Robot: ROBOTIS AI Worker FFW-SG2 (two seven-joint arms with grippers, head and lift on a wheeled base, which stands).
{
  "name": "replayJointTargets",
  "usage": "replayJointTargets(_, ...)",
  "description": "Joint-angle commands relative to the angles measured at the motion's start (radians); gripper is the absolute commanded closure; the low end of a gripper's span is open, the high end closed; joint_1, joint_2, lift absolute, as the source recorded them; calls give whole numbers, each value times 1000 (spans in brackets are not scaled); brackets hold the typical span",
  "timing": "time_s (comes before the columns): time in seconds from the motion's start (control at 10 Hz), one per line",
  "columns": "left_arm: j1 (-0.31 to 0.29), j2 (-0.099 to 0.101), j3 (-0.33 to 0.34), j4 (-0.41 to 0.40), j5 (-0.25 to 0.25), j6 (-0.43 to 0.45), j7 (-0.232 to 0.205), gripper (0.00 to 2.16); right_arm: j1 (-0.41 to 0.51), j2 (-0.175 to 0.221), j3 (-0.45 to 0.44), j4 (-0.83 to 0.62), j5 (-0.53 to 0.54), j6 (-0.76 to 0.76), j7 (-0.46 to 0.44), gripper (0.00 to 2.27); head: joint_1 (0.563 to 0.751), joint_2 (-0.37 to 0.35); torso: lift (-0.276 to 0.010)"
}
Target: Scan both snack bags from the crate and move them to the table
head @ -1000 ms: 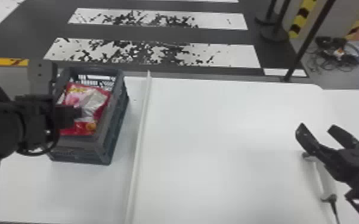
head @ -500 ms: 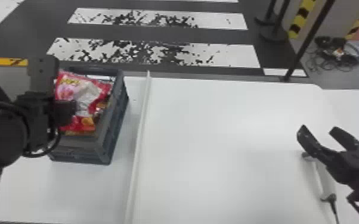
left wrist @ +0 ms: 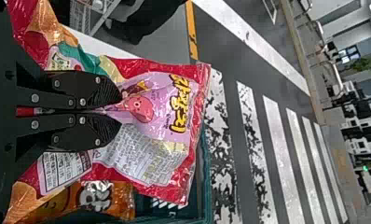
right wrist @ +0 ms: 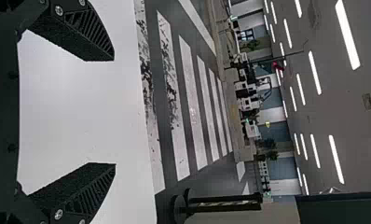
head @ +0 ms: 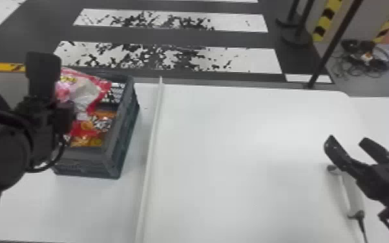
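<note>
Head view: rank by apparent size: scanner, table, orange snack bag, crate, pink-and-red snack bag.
1. table
2. crate
3. pink-and-red snack bag
4. orange snack bag and scanner: both partly hidden, too close to rank.

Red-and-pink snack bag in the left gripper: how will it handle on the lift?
Likely floppy: the red-and-pink snack bag creases around the left gripper's pinch. Its glossy film may be slippery. The wide part beyond the fingertips could swing or sag.

Indoor hall — crosswalk [head: 255, 61], ceiling lights [right wrist: 347, 35]
</note>
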Motion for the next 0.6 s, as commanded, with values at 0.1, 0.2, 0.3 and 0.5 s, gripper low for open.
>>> replayJointTargets(0.1,49,1,46,-138,51,-21,-10,2135,-14,0,-5,-8,10,0,0,120,695,-8,-87)
replayJointTargets(0.2,69,1,57,-188,78,-21,-25,2135,-21,2,-9,-8,13,3,-3,120,695,-16,-87)
replayJointTargets(0.3,84,-1,58,-220,118,-21,-50,2135,-30,2,-12,-8,16,3,-6,120,695,-34,-87)
replayJointTargets(0.5,121,-25,46,-245,181,-21,-91,2135,-44,3,-11,-14,19,3,-6,120,695,-88,-87)
